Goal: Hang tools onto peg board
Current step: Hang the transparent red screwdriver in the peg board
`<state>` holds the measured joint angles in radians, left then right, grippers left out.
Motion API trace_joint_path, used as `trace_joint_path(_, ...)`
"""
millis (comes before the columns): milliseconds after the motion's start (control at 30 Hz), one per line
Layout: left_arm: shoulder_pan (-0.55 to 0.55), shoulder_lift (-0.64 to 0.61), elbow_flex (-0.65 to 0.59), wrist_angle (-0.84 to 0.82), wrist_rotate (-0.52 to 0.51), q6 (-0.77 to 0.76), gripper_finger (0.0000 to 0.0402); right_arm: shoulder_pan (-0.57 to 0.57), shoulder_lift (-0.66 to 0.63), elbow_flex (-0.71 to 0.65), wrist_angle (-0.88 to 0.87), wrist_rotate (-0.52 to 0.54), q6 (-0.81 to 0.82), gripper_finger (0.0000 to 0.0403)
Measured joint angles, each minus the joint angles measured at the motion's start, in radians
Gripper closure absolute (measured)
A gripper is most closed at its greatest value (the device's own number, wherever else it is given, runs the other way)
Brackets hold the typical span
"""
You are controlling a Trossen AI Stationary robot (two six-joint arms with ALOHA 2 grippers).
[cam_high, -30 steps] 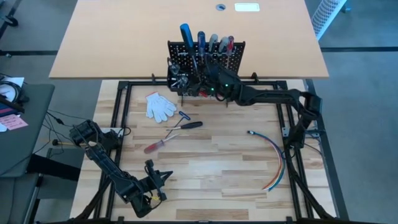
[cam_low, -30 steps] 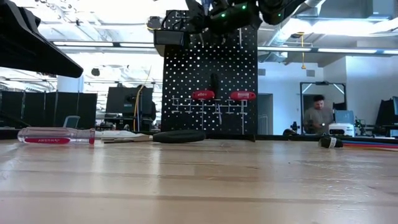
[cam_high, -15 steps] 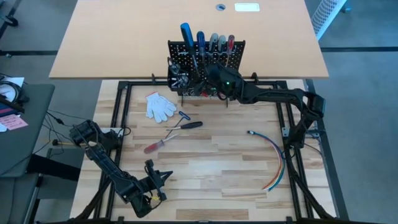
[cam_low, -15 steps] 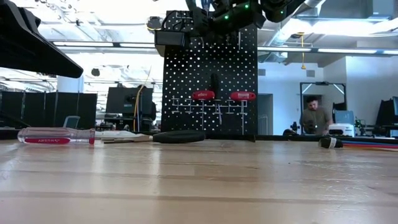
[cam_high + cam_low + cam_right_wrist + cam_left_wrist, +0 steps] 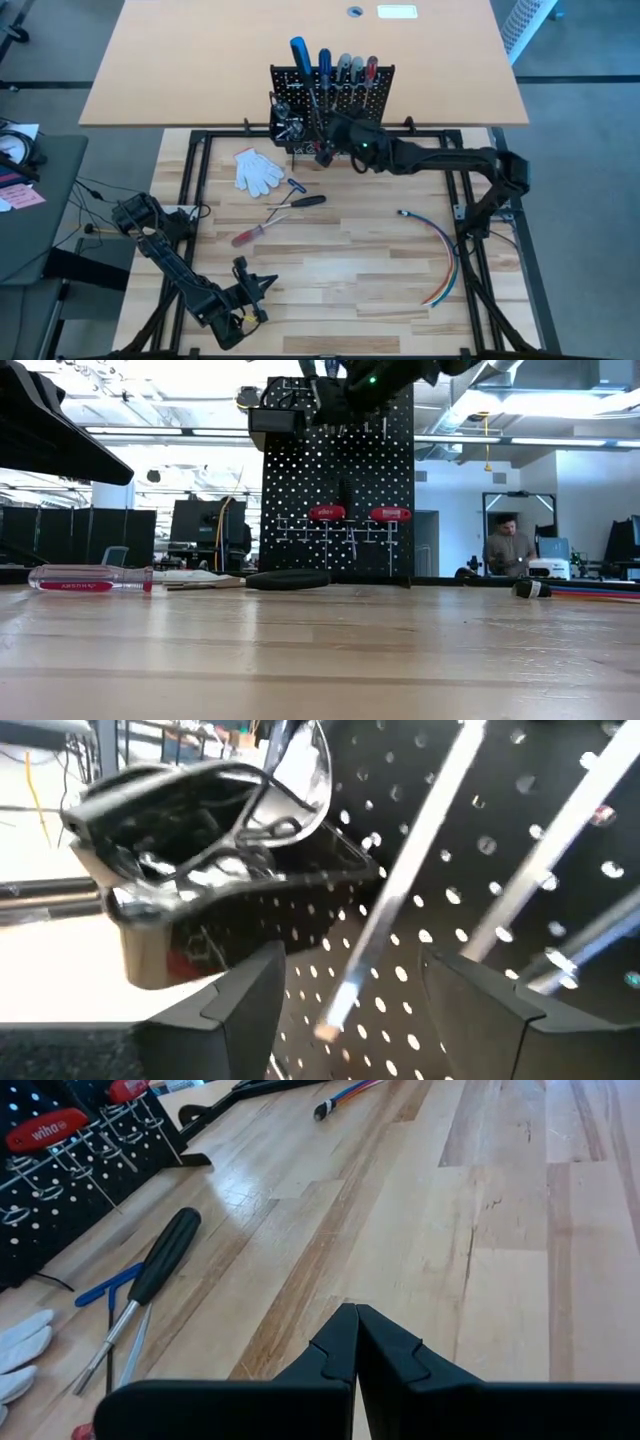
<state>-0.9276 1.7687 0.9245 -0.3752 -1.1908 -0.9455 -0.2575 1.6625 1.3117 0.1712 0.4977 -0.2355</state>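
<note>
While the right claw hangs wide open and empty at the front of the peg board, a thin metal shaft stands between its fingers, ungripped. Several screwdrivers already hang there; two lie on the counter. Left claw rests closed, empty, near the front edge.

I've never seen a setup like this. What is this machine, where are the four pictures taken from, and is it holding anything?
It is a robot with two dark arms at a wooden table. One camera looks straight down, one sits at table level, and one rides on each wrist. The right gripper, jaws open and holding nothing, is at the black peg board, where several screwdrivers already hang. The left gripper waits shut near the table's front edge. Still lying on the table: white gloves, a black-handled screwdriver, a red-handled screwdriver and coloured wires.
</note>
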Motion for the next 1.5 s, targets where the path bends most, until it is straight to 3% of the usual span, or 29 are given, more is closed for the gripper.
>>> trace_joint_path(367,0.0,0.0,0.0,0.0,0.002,0.0,0.0401,0.087,-0.103,0.001,-0.304,0.001,0.048,0.0163)
trace_joint_path(533,-0.021,-0.009,0.0,-0.072,0.059,-0.023,0.0401,0.184,-0.106,-0.055,-0.322,-0.002,0.007,0.0163)
trace_joint_path(633,-0.056,-0.026,0.0,-0.248,0.043,-0.244,0.0402,0.249,-0.097,-0.122,-0.285,-0.046,-0.006,0.0163)
trace_joint_path(733,-0.088,-0.035,0.0,-0.52,0.004,-0.575,0.0393,0.313,-0.087,-0.201,-0.241,-0.096,0.02,0.0163)
trace_joint_path(800,-0.101,-0.035,-0.004,-0.663,0.011,-0.775,0.0375,0.359,-0.086,-0.255,-0.192,-0.109,0.071,0.0163)
trace_joint_path(900,-0.103,-0.035,-0.039,-0.735,0.045,-0.917,0.0333,0.435,-0.087,-0.341,-0.09,-0.111,0.163,0.0163)
trace_joint_path(1100,-0.059,-0.035,-0.156,-0.704,0.148,-1.045,0.0218,0.596,-0.087,-0.501,0.099,-0.111,0.341,0.0163)
trace_joint_path(1267,-0.024,-0.08,-0.285,-0.556,0.255,-1.039,0.0133,0.675,-0.087,-0.582,0.236,-0.108,0.349,0.0163)
trace_joint_path(1367,-0.001,-0.147,-0.38,-0.377,0.304,-0.913,0.011,0.67,-0.087,-0.596,0.29,-0.101,0.321,0.0163)
trace_joint_path(1500,0.037,-0.256,-0.509,-0.158,0.324,-0.759,0.011,0.638,-0.087,-0.597,0.321,-0.098,0.314,0.0163)
